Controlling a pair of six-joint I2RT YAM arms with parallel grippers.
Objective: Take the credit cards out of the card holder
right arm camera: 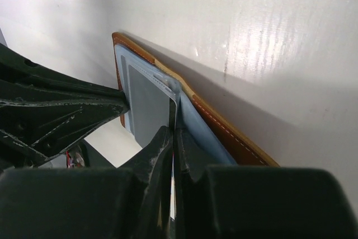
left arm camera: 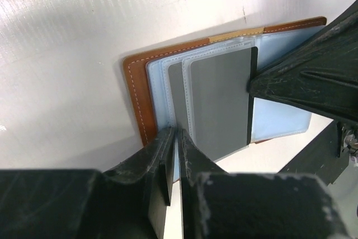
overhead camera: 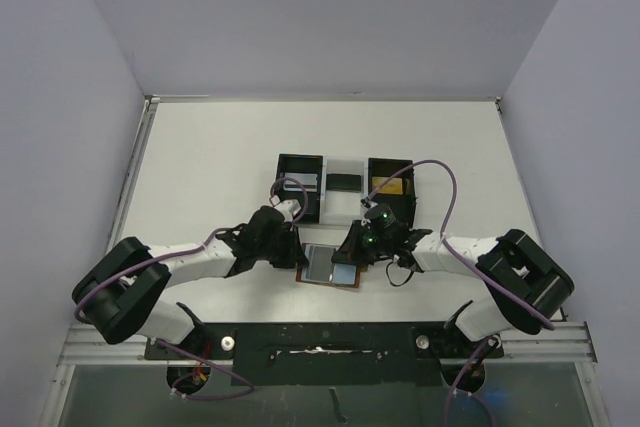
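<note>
Card holder [overhead camera: 331, 265] open, edges within left gripper [left arm camera: 174, 136] and right gripper [right arm camera: 172, 132].

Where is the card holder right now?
Top view: the card holder lies open at centre, between the left gripper and right gripper, on the near side of the tray.

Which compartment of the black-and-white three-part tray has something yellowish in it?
The right black compartment; the yellowish item lies there, while the middle one holds a dark card.
</note>
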